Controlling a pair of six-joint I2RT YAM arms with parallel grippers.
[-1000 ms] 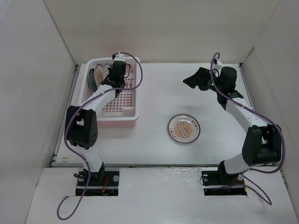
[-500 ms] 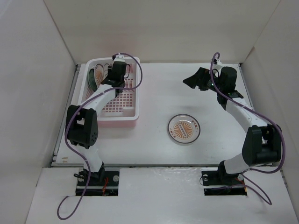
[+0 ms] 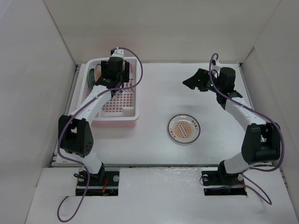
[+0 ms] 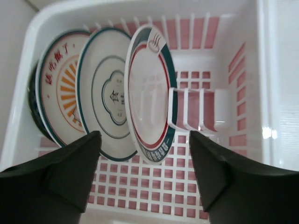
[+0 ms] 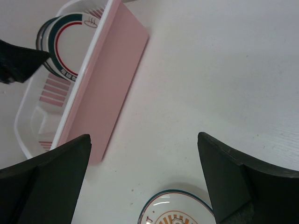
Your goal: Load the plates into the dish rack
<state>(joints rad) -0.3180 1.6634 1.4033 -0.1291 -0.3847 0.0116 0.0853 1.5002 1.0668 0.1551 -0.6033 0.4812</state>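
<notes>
The pink dish rack point(image 3: 120, 116) stands at the far left of the table. Several plates stand upright in its slots: a dark green one point(image 4: 31, 100), one with an orange sunburst point(image 4: 60, 88), a white one with a dark centre mark point(image 4: 105, 93) and a green-rimmed one point(image 4: 149, 93). My left gripper point(image 3: 115, 70) hovers open over them, its fingers either side of the green-rimmed plate's lower edge without touching it. Another orange sunburst plate point(image 3: 183, 129) lies flat mid-table. My right gripper point(image 3: 194, 80) hangs open above the table behind that plate point(image 5: 177, 212), holding nothing.
White walls enclose the table on the left, back and right. The rack's right half point(image 4: 205, 107) holds only its white dividers and gridded floor. Bare tabletop lies between the rack's pink wall point(image 5: 107, 84) and the flat plate.
My left gripper has opened and let go of the green-rimmed plate, which now stands in the rack. The left wrist has shifted slightly back and left. The right arm is nearly still.
</notes>
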